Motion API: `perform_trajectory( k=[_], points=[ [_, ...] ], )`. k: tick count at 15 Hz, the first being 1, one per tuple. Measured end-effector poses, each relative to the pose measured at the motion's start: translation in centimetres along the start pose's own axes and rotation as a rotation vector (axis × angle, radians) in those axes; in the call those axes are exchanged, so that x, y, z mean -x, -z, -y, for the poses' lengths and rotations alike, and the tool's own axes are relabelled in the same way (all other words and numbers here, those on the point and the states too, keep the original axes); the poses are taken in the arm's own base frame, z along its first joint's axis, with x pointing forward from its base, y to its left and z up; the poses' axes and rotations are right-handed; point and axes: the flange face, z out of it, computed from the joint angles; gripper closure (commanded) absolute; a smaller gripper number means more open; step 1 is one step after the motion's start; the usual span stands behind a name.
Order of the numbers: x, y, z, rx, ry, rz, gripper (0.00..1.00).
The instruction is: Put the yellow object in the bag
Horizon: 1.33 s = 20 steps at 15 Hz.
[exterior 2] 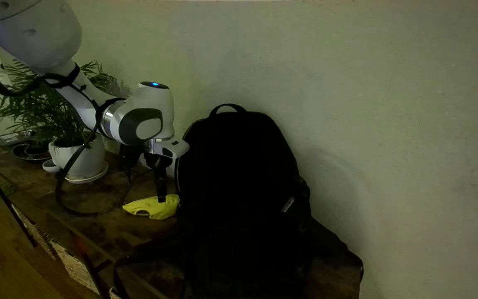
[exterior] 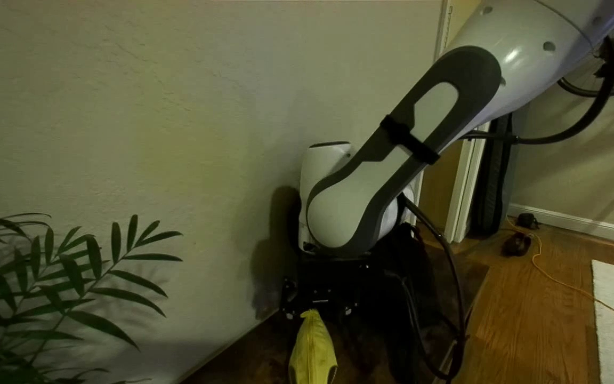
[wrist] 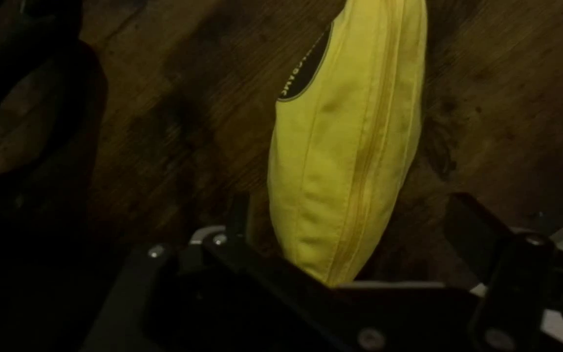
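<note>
At your wrist view's upper centre, on the counter (wrist: 496, 98): one yellow fabric pouch (wrist: 342, 146). Below: your tool (wrist: 351, 215), jaws wide apart, one either side. Centre of an exterior view: black backpack (exterior 2: 243, 195), upright.

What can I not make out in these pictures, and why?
Yellow object: one end, cut off by the wrist view's top edge.
Its full lettering: too dim and blurred in the wrist view.
Bag: whether open, hidden by darkness in an exterior view.
Bag label: too small to read in an exterior view.
Spoked wheel: cut off by an exterior view's right edge.
</note>
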Motion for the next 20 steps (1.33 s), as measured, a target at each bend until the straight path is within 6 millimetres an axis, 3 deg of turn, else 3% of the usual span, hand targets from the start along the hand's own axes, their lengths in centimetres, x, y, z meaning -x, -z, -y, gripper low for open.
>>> perform_trajectory(
  k=[10,20],
  points=[
    [0.9,-4.6,1.1,0.044,0.015,0.025,0.0],
    [1.0,-6.2,1.5,0.082,0.049,0.039,0.0]
  ],
)
